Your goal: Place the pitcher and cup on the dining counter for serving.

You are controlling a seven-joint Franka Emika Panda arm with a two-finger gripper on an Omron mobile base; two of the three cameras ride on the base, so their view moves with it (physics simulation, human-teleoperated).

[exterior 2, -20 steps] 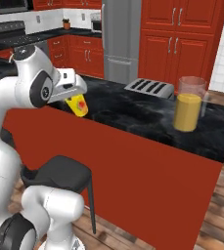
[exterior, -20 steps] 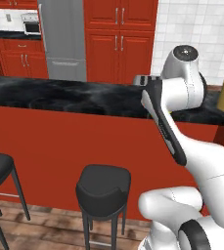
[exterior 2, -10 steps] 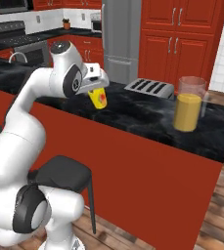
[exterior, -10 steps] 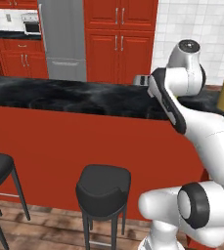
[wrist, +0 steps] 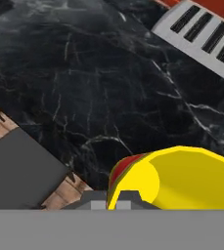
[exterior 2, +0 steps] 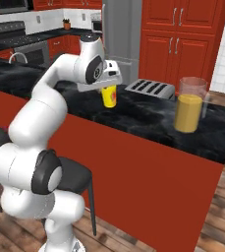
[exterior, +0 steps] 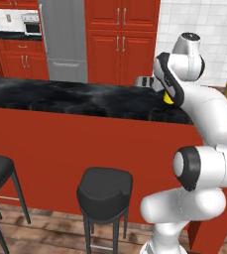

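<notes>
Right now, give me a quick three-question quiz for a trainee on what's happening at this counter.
1. True or false: the pitcher already stands on the dining counter.
2. The fingers are shut on which thing? A) the toaster B) the cup C) the pitcher
3. Fill in: the silver toaster sits on the counter between the cup and the ______.

Key: 1 true. 2 B, the yellow cup hangs from the gripper above the black top, not yet set down. 3 pitcher.
</notes>
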